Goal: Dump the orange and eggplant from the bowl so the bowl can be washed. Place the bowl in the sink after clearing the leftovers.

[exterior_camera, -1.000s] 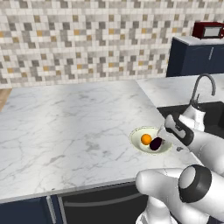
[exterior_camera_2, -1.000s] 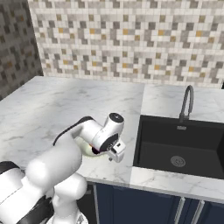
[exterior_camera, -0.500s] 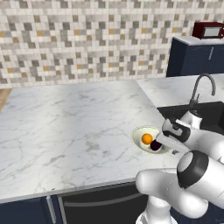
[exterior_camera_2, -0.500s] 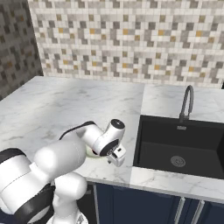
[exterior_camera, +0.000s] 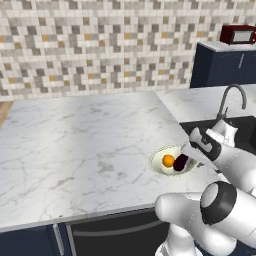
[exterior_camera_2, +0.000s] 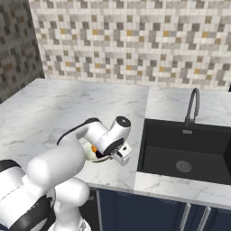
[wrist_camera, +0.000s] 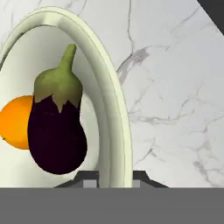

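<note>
Bowl (exterior_camera: 161, 156) — sitting on the marble counter (exterior_camera: 75, 145), near its front edge and just left of the sink (exterior_camera_2: 189, 149). Orange (exterior_camera: 168, 160) and eggplant (exterior_camera: 180, 162) — lying inside the bowl, touching, the orange on the side farther from the sink. Gripper (wrist_camera: 111, 178) — straddling the bowl's sink-side rim, one fingertip (wrist_camera: 89, 179) showing inside the rim and one outside; jaws narrow around that thin wall, though actual contact cannot be told. Faucet (exterior_camera_2: 193, 106) — standing at the sink's back edge.
</note>
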